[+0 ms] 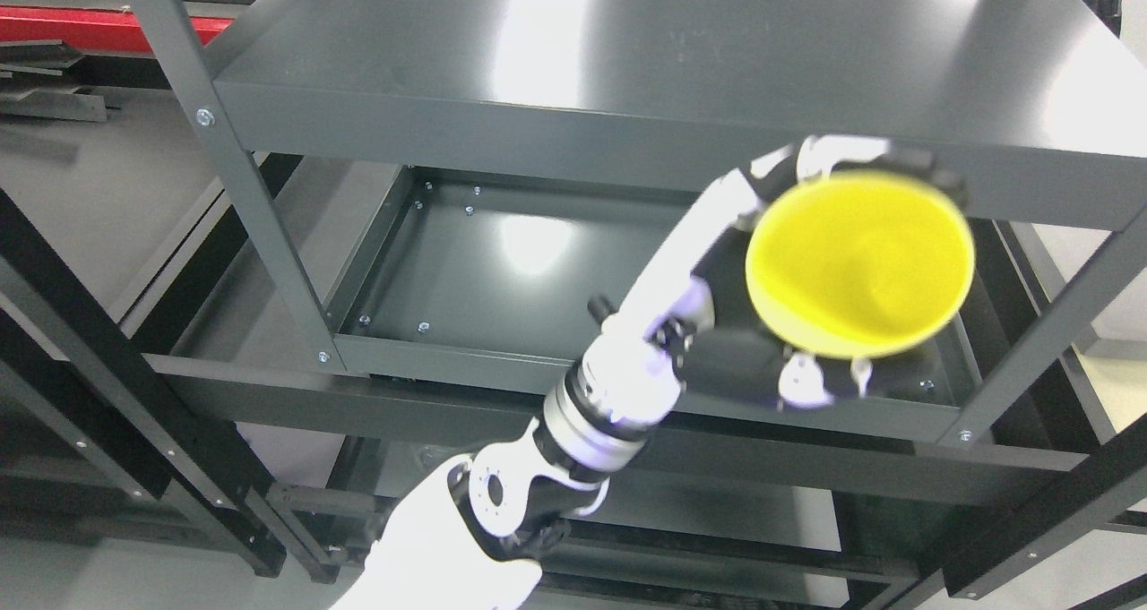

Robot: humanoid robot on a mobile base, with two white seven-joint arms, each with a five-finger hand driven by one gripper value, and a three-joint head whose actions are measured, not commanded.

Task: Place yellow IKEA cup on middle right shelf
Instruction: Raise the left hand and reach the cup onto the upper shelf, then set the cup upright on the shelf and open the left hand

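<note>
at far left a red panel lies behind the dark grey metal rack, whose slanted upright carries a screw near the top. the glossy top shelf spans the upper picture, and below it the middle shelf shows a bare, shiny tray floor with small bolts. a white and black arm rises from the bottom edge left of the middle, so it reads as the left arm. its left hand is wrapped around the yellow cup, fingers curled at its rim above and below. the cup is held in the air in front of the rack's right side, its open mouth facing the camera, overlapping the top shelf's front edge and the middle shelf's right part.
</note>
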